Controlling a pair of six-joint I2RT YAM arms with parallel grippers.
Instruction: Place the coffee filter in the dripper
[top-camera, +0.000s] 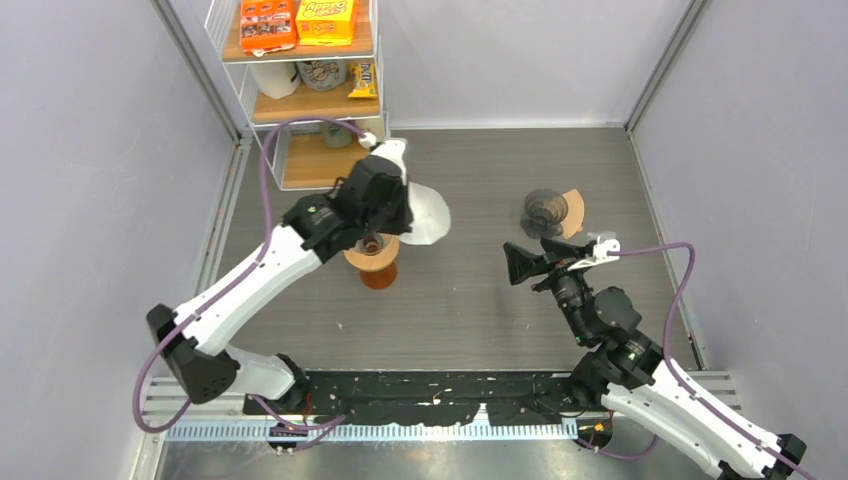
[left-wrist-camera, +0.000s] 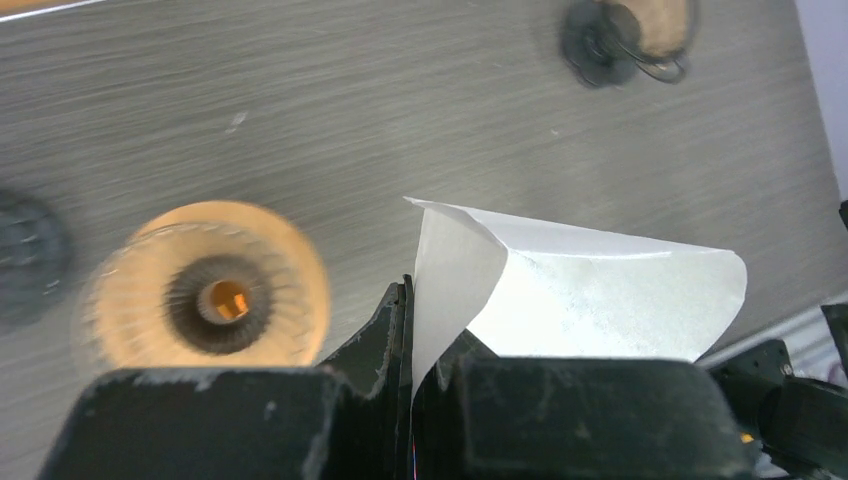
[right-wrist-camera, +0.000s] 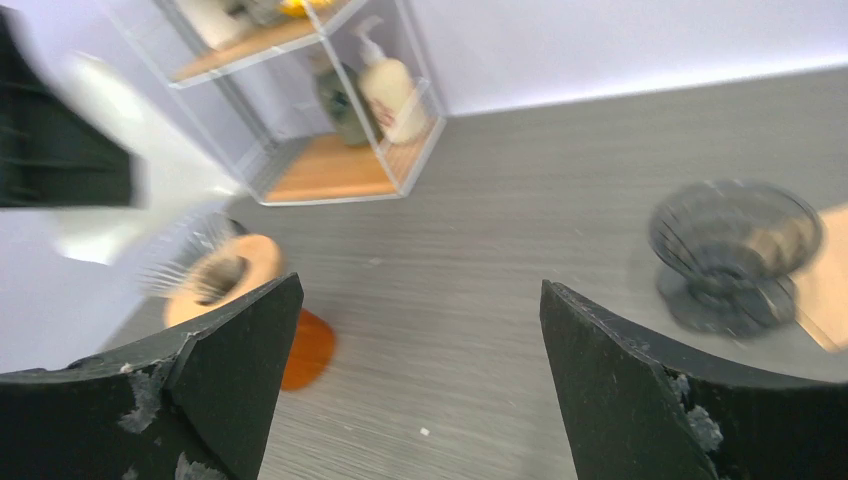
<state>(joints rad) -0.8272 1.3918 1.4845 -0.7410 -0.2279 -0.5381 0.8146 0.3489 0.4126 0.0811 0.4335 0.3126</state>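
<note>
Grey wood-grain table (top-camera: 480, 310), pale walls closing it in, and a wire shelf (top-camera: 300, 100) of snack boxes in the far left corner. A dark dripper (top-camera: 545, 210) stands on the right side. The left arm stretches long over the table's left half, its left gripper (left-wrist-camera: 420, 330) pinched tight on the white coffee filter (left-wrist-camera: 600, 300), which hangs in the air just right of the orange dripper (top-camera: 372, 258), not inside it. The right arm is bent, the right gripper (right-wrist-camera: 420, 380) spread wide and holding nothing.
</note>
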